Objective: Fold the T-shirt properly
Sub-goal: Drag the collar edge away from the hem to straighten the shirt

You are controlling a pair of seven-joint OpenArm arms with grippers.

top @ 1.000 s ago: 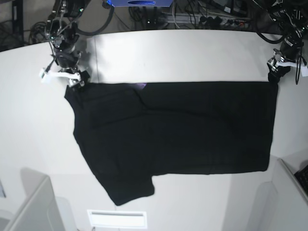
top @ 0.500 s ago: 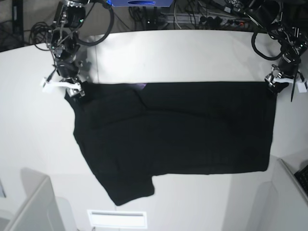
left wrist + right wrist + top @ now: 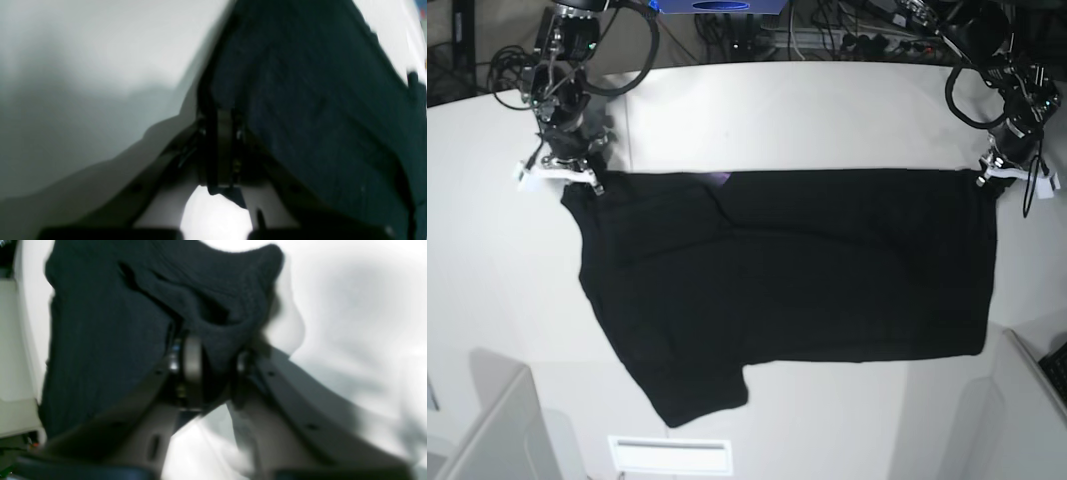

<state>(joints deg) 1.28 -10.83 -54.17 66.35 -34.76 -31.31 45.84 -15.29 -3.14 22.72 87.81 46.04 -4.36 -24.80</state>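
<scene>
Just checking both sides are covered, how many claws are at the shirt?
2. The left claw is at the shirt's far corner on the base view's right; the right claw is at the far corner on its left.

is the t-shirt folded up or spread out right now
Spread out: the black T-shirt lies wide, one sleeve sticking out.

Left wrist view: left fingertips (image 3: 220,146) blurred, dark on dark cloth (image 3: 300,100); right wrist view: right fingertips (image 3: 217,373) blurred; both arms (image 3: 577,60) cut off by base view's top edge.
</scene>
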